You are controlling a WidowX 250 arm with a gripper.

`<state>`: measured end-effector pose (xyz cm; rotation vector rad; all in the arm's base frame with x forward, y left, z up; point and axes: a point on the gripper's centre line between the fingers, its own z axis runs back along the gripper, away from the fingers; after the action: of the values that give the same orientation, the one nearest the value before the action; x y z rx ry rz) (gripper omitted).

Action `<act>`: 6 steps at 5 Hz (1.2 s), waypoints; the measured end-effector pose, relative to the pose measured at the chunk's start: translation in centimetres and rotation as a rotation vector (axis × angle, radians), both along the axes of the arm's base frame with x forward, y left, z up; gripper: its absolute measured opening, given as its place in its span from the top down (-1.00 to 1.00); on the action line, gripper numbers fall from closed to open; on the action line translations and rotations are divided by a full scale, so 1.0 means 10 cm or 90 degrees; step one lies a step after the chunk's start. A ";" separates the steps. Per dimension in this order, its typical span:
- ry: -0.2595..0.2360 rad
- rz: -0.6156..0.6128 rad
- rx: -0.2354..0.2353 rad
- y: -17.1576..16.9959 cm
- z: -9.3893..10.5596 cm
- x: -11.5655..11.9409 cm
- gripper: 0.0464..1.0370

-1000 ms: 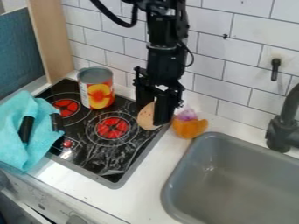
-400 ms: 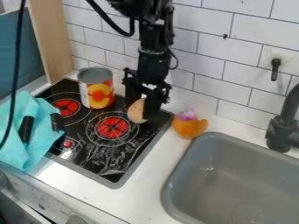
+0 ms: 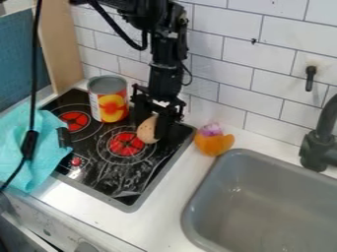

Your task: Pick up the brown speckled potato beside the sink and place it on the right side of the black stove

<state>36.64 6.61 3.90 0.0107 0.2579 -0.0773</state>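
Potato: I have the speckled tan potato (image 3: 147,130) between the jaws, low over the stovetop (image 3: 113,178), just beside the red centre (image 3: 126,143) of the nearest burner. I can't tell whether its underside touches the glass.
Jaws: narrowed around the potato, one finger on either side, pointing down; the potato's rounded lower end shows between them.
Progress: as I judge it, the grip is made and the release is not.
Arm: my black arm (image 3: 166,76) hangs down in front of the tiled wall (image 3: 227,88).
Can: the fruit can (image 3: 111,101) stands upright on the stovetop, left of the jaws.
Orange toy: the orange-and-purple toy (image 3: 214,143) rests on the white surface (image 3: 172,210), between stovetop and sink (image 3: 263,206).
Cloth: the turquoise cloth (image 3: 49,155) lies rumpled over the stovetop's left side, a black cable (image 3: 34,83) crossing it.
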 end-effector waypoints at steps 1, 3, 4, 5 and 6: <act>-0.001 0.004 0.001 0.01 0.00 0.02 -0.24; -0.007 0.007 -0.031 -0.03 0.00 -0.11 -0.89; -0.042 0.018 -0.029 -0.01 0.14 -0.15 -0.94; -0.063 0.033 -0.017 0.03 0.30 -0.21 -0.93; -0.085 0.038 -0.018 -0.03 0.43 -0.46 -0.93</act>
<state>32.06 6.32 8.23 -0.0191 0.1229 -0.0204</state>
